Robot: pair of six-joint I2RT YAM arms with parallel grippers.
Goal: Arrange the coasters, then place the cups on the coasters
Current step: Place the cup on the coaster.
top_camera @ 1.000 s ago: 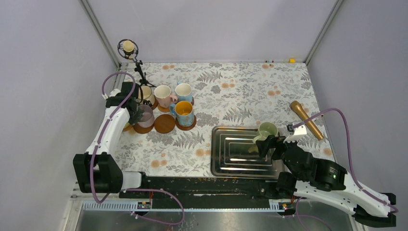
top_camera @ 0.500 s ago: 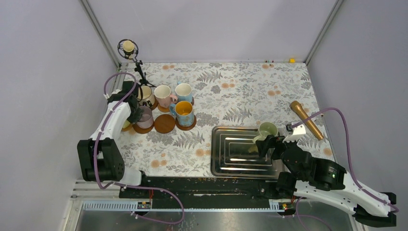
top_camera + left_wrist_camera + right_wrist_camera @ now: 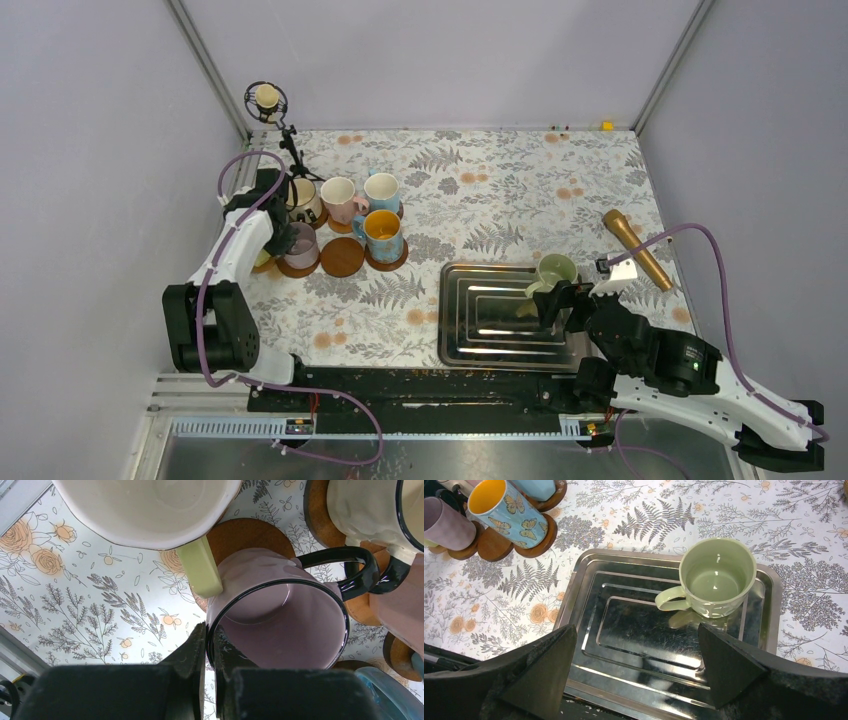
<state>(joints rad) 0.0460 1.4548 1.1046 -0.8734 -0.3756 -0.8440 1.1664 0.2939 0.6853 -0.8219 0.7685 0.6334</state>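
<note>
Where a fern-print tablecloth (image 3: 500, 190) lies between pale lilac walls (image 3: 440, 60), the left gripper (image 3: 209, 641) is pinched tight on the rim of an upright mauve mug (image 3: 280, 625). Its handle points right in the wrist view, and it sits over a brown coaster (image 3: 245, 532), possibly resting on it. The right gripper (image 3: 636, 630) hangs spread wide and empty above a steel tray (image 3: 639, 625) holding a pale green mug (image 3: 716, 577), handle pointing left.

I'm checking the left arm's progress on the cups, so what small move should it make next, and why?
Probably ease the mauve mug down onto the brown coaster beneath it. The left gripper is shut on its rim, and I cannot tell whether it rests flat.
</note>
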